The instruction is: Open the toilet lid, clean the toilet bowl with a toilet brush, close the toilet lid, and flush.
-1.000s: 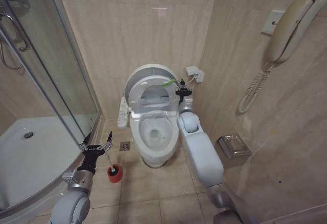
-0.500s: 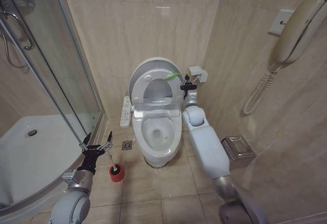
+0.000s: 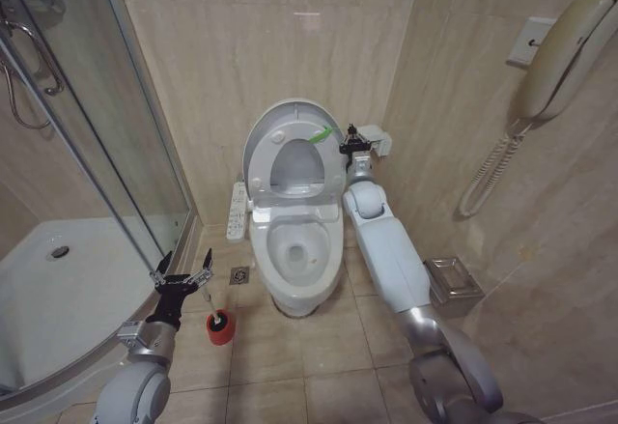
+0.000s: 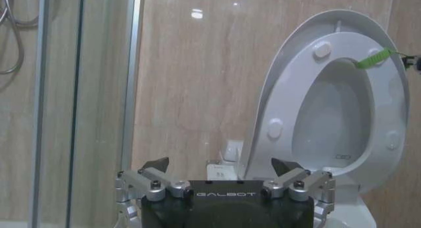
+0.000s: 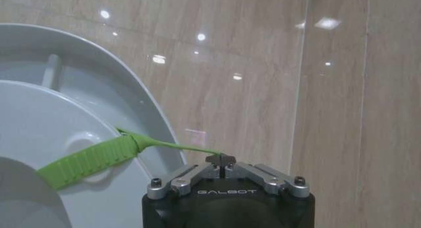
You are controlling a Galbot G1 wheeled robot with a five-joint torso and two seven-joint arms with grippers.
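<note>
Our right gripper (image 5: 222, 161) is pinched tight on the thin tail of the green strap (image 5: 86, 160), up beside the raised toilet lid (image 3: 280, 125), and we're on the opening step. The strap runs taut from our fingertips to the seat ring (it's looped there, near a round bumper). To finish this well, we'd keep the pull gentle and along the strap until lid and seat lean back against the wall, then let go only once they look settled; a sideways tug could slip that thin tail out.

The lid is glossy white, oval, nearly upright, with the toilet seat (image 4: 388, 119) standing inside its outline. Below, the toilet bowl (image 3: 294, 250) lies uncovered, white and elongated, with the button panel (image 3: 233, 213) on its side.

Our left gripper (image 3: 180, 280) points level, higher than the toilet bowl, with fingers spread wide, holding nothing, just beside the toilet brush (image 3: 208, 303) in its red cup holder (image 3: 218, 328).
</note>
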